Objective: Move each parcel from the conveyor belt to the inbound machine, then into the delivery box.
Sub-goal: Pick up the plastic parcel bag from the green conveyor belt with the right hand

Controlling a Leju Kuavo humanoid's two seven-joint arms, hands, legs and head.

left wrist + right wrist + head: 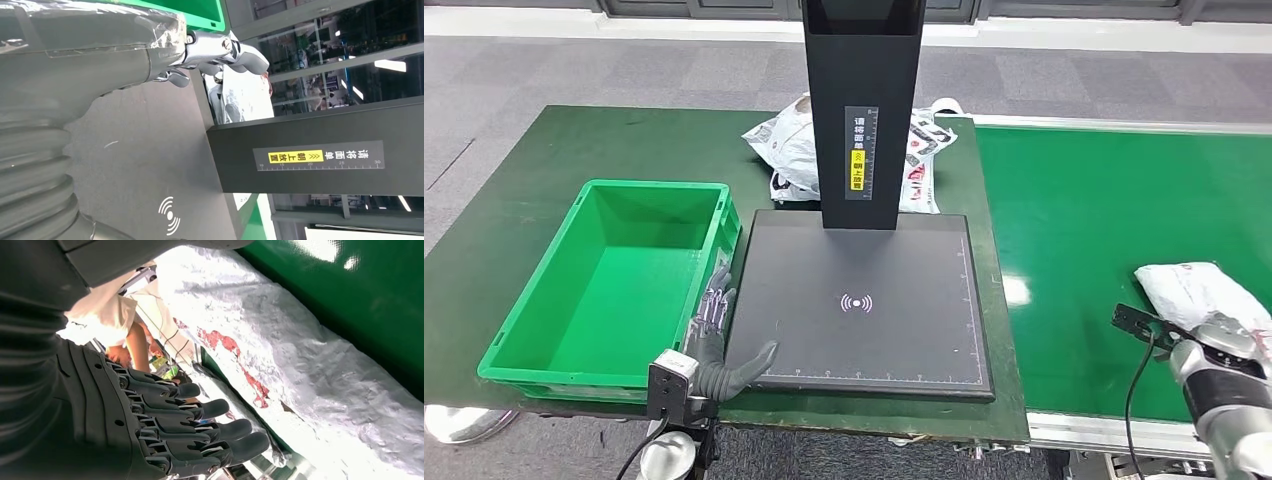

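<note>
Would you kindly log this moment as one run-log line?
stage: reaching for parcel on conveyor belt | right hand: open beside parcel | left hand: open, at scanner plate edge | delivery box: empty

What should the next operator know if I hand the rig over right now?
Left hand: holds nothing, fingers spread, at the scanner plate's near left corner beside the green box.
Right hand: fingers apart, beside the white parcel on the conveyor belt, not gripping it.
Done: nothing visible on the plate or in the box.
Left: grip the parcel, scan it, box it. More bags lie behind the scanner post.
</note>
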